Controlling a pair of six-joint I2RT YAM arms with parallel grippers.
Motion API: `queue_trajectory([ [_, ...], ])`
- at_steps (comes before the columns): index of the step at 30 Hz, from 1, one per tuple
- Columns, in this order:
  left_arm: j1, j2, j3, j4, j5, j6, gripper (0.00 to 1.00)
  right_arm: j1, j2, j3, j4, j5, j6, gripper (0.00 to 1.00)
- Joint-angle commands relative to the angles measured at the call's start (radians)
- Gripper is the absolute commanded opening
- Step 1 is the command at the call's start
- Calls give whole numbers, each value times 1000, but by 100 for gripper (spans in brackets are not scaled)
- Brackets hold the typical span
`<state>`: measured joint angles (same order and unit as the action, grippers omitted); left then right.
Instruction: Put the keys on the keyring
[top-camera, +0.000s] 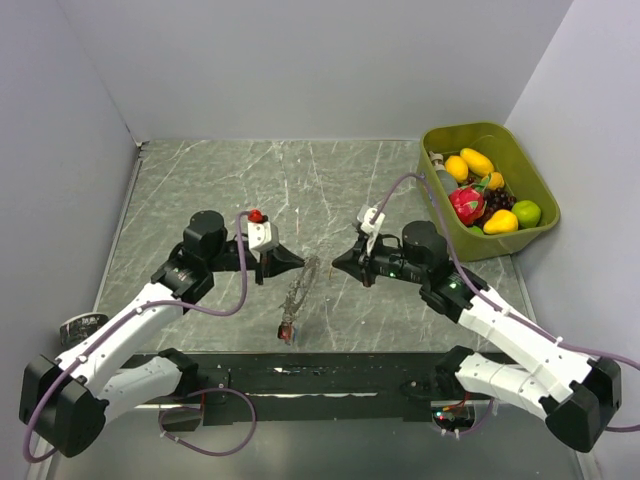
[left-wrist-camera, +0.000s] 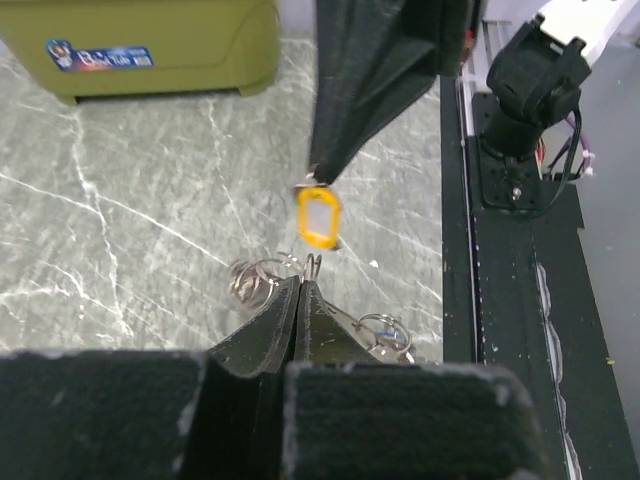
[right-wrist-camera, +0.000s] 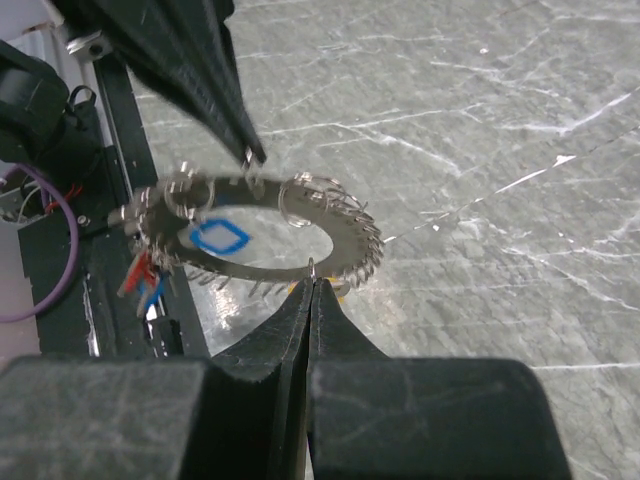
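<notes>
Two closed grippers: your left gripper (left-wrist-camera: 301, 288) pinches the keyring (right-wrist-camera: 352, 240) at its 11 o'clock, and your right gripper (right-wrist-camera: 313, 288) holds the yellow key (left-wrist-camera: 319, 217). Threading's next, I'd guess.

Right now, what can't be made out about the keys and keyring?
Top external: keyring is edge-on and too small; keys are uncountable.
Left wrist: left gripper hides most of the keyring.
Right wrist: yellow key is almost hidden behind right gripper; the other keys are blurred.
</notes>
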<state>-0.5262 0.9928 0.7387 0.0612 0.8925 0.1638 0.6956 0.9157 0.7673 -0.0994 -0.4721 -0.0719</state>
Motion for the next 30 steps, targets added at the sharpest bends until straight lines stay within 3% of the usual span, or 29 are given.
queue_trajectory([
  [1,-34,7,42,6,-46,52,1,-4,37,70,27,-28,23,0],
  [17,-61,26,60,-52,-211,89,1,22,130,133,50,-142,57,0],
  [30,-72,17,51,-43,-165,98,1,47,199,152,59,-119,38,0],
])
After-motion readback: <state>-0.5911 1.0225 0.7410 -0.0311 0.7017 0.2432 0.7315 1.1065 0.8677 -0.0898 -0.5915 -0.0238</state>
